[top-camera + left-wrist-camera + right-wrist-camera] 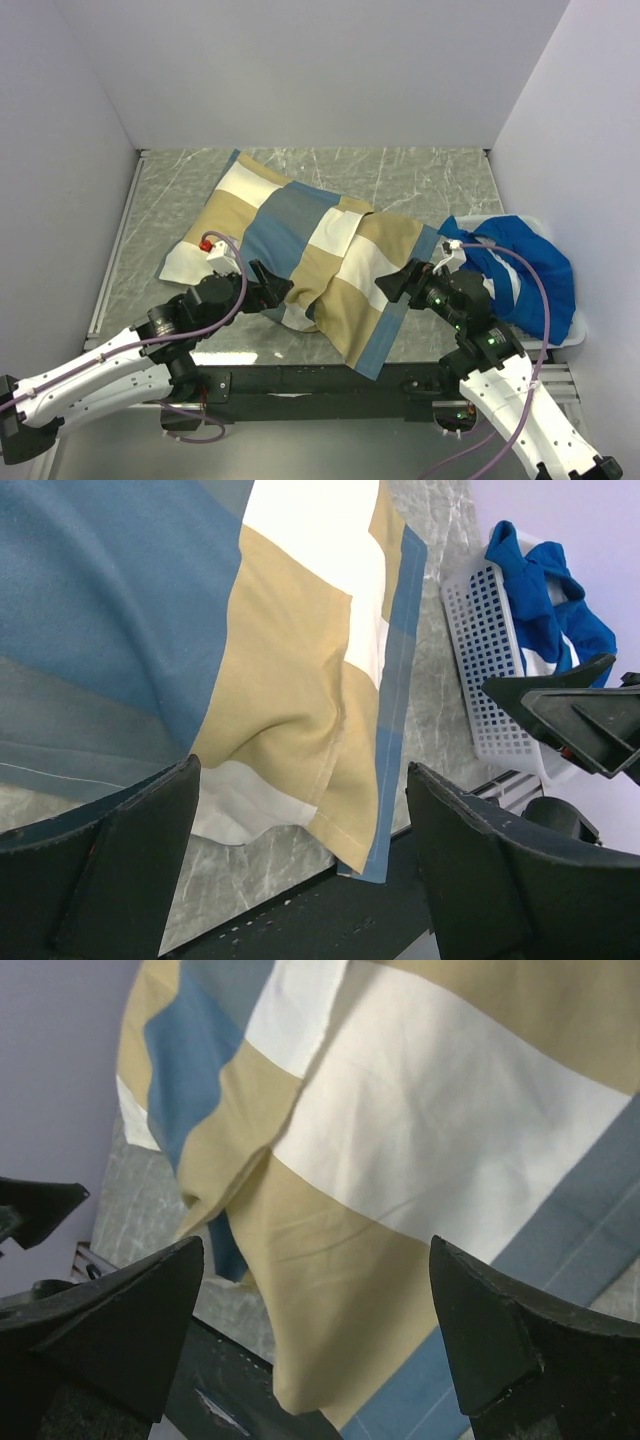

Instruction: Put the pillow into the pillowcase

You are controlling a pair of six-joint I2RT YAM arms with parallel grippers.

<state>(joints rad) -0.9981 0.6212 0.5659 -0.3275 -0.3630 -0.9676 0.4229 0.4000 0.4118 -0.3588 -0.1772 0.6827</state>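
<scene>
Pillowcase (320, 250) sprawls mid-frame on the worktop (420, 180), puffed and rumpled, its lower corner hanging over the near edge. We see the left tool (272, 283) and right tool (402, 278) flanking it, both spread wide, gripping nothing.

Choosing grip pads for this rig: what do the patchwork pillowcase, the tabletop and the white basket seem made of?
Pillowcase: matte woven cloth, perhaps cotton; soft folds, stitched seams. Tabletop: grey-green marble look with white veins, faint sheen; stone or laminate, cannot tell. Basket: white moulded plastic, judging by its even grid of holes.
</scene>
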